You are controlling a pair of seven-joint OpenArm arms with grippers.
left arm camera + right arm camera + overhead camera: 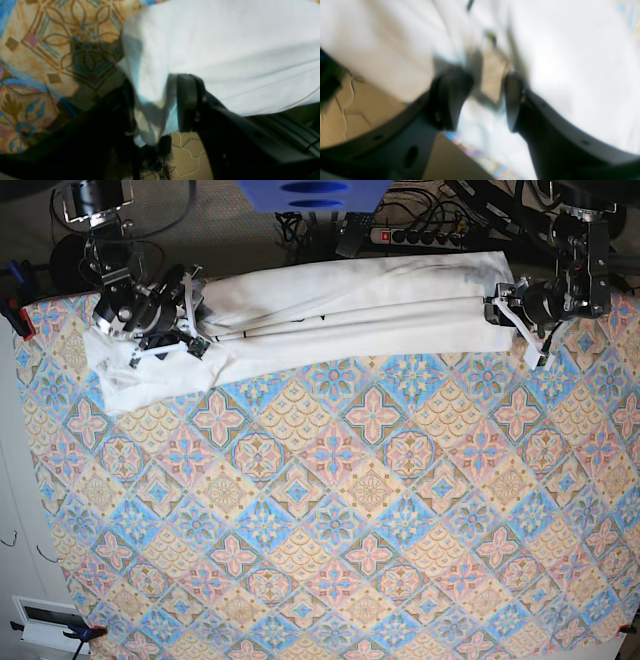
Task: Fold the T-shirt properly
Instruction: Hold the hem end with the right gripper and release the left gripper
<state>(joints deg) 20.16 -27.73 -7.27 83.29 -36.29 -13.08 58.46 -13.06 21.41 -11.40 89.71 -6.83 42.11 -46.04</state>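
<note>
Looking down from the base view, I see the T-shirt lying along the far edge of the counter, which is covered with a patterned cloth of blue, orange and pink diamond tiles. The shirt is white, bunched into a long horizontal band with several lengthwise folds, and only its plain side shows. One end spreads into a wider flap at the far left corner of that view.

My left tool sits at the shirt's right-hand end in the base view. In the left wrist view, the left tool has its two dark fingers standing apart, with a hanging fold of white cloth between them. I cannot tell whether the cloth is pinched or only draped there. Past the counter's edge, bare floor and a few cables show below.

My right tool sits at the shirt's other end, over the wide flap. The right wrist view is heavily blurred. There, the right tool shows its fingers clearly parted, with a gap between them. White cloth fills most of the picture behind and around them, but nothing I can make out is gripped. A strip of the patterned covering shows just beneath.
</note>
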